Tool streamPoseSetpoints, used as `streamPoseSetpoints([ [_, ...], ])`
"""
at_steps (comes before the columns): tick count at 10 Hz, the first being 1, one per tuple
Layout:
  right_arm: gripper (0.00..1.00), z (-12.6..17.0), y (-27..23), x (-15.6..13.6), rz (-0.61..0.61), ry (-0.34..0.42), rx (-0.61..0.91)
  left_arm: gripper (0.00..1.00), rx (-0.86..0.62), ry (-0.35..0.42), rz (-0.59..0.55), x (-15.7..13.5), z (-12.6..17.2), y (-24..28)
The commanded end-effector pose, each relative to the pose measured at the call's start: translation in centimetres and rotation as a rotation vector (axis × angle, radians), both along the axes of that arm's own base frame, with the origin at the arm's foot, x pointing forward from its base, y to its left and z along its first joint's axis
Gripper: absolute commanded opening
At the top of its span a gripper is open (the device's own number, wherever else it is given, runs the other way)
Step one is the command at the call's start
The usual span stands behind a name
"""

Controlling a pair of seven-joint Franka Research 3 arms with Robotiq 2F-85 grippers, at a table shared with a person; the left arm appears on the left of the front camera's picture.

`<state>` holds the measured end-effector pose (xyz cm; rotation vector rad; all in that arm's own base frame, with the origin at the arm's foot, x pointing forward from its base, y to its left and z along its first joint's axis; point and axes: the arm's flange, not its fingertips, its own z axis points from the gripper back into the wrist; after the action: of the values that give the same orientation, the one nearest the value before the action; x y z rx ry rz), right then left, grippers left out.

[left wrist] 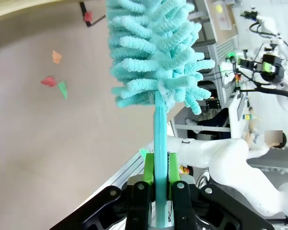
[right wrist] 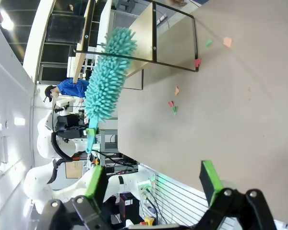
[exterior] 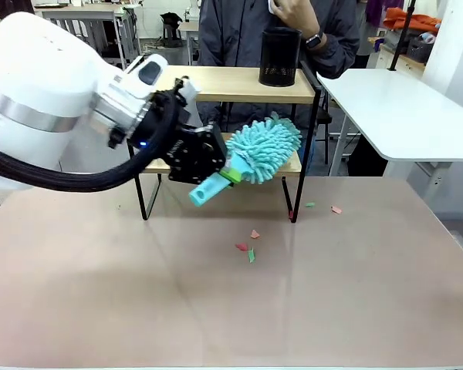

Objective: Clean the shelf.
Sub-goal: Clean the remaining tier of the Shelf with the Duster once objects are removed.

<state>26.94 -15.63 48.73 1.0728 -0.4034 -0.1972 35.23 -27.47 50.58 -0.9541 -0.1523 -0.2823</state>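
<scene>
The shelf stands at the far middle of the table, two light wooden boards in a thin black frame. My left gripper is shut on the handle of a teal fluffy duster, whose head is held up in front of the right part of the lower board. In the left wrist view the green pads clamp the teal handle and the duster head rises above. In the right wrist view my right gripper stands open with nothing between its fingers, looking across the table at the shelf and the duster.
A black mesh cup stands on the top board in front of a person. Small red, orange and green paper scraps lie on the table before the shelf, more by its right leg. A white table stands at right.
</scene>
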Motion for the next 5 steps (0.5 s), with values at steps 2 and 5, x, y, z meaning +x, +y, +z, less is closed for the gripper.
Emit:
streamPoseSetpoints([
  [2,1.00,-0.1,0.1,0.1,0.007,-0.033,0.009,0.12,-0.060,-0.064,-0.051,-3.8,1.3,9.4],
  [5,1.00,-0.1,0.1,0.1,0.007,-0.033,0.009,0.12,-0.028,-0.014,-0.355,-7.4,2.3,19.3],
])
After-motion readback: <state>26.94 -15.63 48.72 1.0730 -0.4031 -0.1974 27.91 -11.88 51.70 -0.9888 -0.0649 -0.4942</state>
